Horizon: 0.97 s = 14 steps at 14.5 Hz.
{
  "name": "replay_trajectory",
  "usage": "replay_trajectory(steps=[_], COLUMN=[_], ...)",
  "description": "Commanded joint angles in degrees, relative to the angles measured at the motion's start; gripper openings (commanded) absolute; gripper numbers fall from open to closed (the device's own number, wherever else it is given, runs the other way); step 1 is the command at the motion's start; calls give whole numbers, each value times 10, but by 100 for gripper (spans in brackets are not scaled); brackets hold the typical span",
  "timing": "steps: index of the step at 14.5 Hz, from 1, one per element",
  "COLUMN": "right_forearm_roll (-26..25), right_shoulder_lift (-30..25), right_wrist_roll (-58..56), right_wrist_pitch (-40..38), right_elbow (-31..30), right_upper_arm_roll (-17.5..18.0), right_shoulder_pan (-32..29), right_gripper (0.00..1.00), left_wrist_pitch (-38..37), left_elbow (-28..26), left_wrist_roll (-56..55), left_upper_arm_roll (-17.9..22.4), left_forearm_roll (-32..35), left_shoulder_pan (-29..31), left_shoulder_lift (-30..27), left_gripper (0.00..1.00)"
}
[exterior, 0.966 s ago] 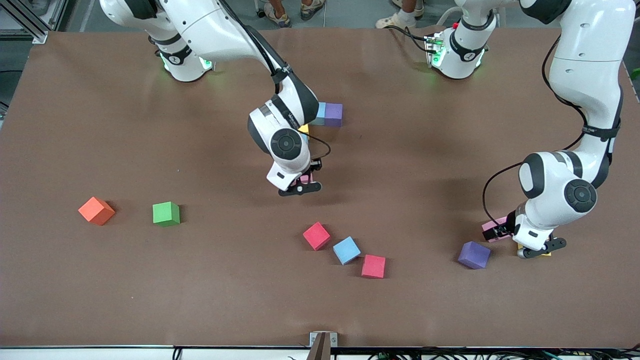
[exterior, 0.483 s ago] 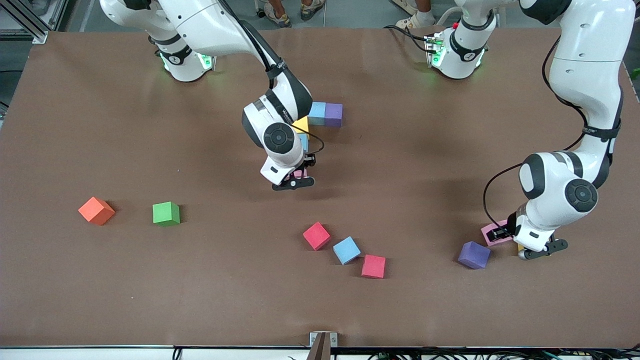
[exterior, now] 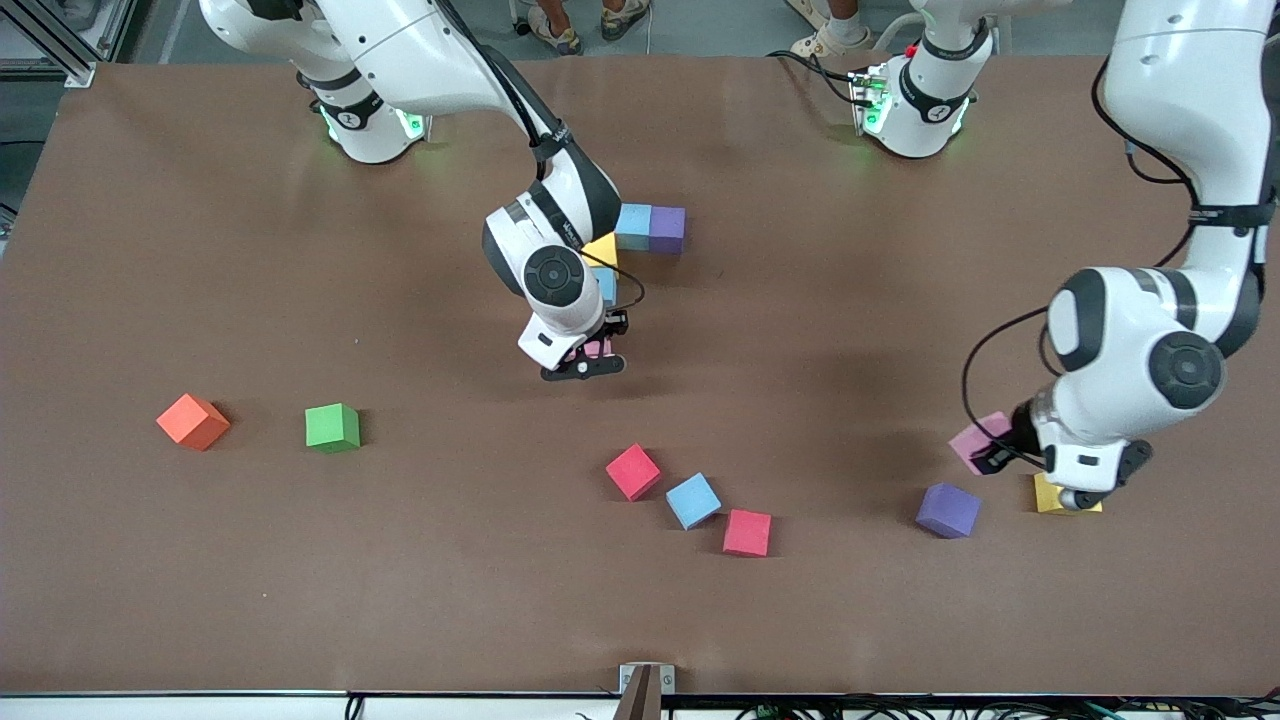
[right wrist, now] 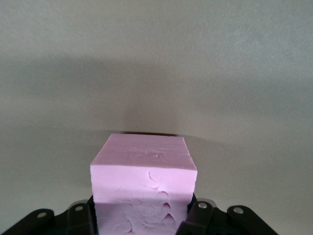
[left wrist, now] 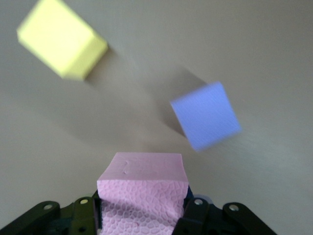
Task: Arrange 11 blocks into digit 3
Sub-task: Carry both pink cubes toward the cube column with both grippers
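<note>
Currently both arms carry pink blocks: the left gripper (exterior: 1003,452) clamps one (exterior: 978,439) above the table's left-arm end, the right gripper (exterior: 592,352) clamps another (right wrist: 143,182) mid-table. Next, each probably joins the started digit 3 (exterior: 640,232) toward the robots' edge.

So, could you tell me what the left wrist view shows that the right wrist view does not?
Only the left wrist view shows loose blocks on the table: a yellow block and a purple block, seen past the left gripper and the pink block it holds. Only the right wrist view shows the right gripper, shut on another pink block over bare table. Both share a pink cube clamped between dark fingers.
</note>
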Motion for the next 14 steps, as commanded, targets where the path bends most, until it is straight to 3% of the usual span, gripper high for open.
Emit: replay_trajectory(steps=[1,6,14], right_forearm_roll=[6,8,8], right_shoulder_lift=[-15,-15,-19], right_wrist_roll=[8,8,8], right_wrist_pitch=[14,11,10], right_elbow=[-24,-24,-39], right_upper_arm_roll=[-4,-4,-4], right_shoulder_pan=[16,19,26], right_gripper=[33,33,33], left_wrist_pitch=[-5,-2,1], left_elbow=[-10,-10,-17], left_wrist_roll=[-174,-461,-784], left_upper_arm_roll=[5,3,1], left_forearm_roll=[-4,-7,-8], left_shoulder_pan=[-65,-149,-287], left_shoulder_lift=[-1,29,63], left_gripper=[1,1,1])
